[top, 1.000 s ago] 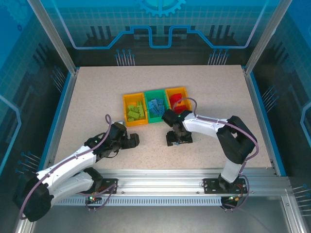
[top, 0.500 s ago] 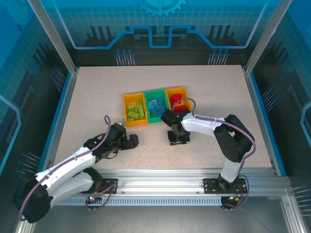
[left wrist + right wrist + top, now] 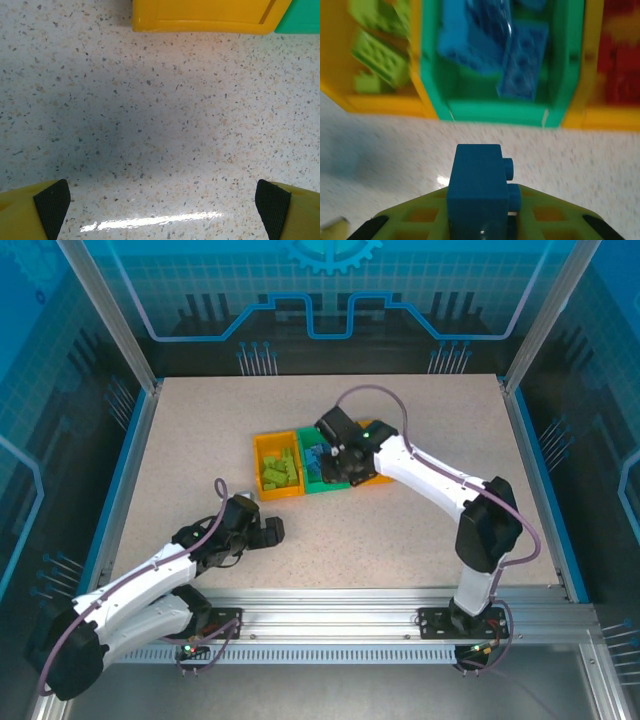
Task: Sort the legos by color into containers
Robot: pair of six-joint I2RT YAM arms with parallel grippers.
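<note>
Right now the right gripper (image 3: pixel 338 462) is clamped on a small dark-blue studded plastic brick (image 3: pixel 477 185). The brick stands up from between its lime-yellow fingers (image 3: pixel 420 217), with two round studs poking out to their right. Just ahead of those fingertips, and lower, is the green rectangular plastic middle bin (image 3: pixel 495 111), which already holds a heap of blue bricks (image 3: pixel 490 45). The orange-yellow plastic bin (image 3: pixel 385 105) left of the fingers holds lime-green bricks (image 3: pixel 380 55). Its orange-yellow twin (image 3: pixel 600 120) to the right holds red bricks (image 3: pixel 622 55). By colour, the held brick belongs in the bin straight ahead.

Such a brick is likely very light, quite rigid and smooth-walled, so it needs little squeeze but can slip or twist if pinched off-centre. The flat opposite side walls look like the best place to grip, since the studded face gives the pads uneven contact. It should not break in a fall, but it may bounce off the pile if it is let go from high up.

The left gripper (image 3: pixel 161 206) has its black pads (image 3: pixel 50 202) spread wide with nothing between them, low over the speckled tabletop (image 3: pixel 160 125). The near wall of the lime bricks' bin is ahead of its fingers.
</note>
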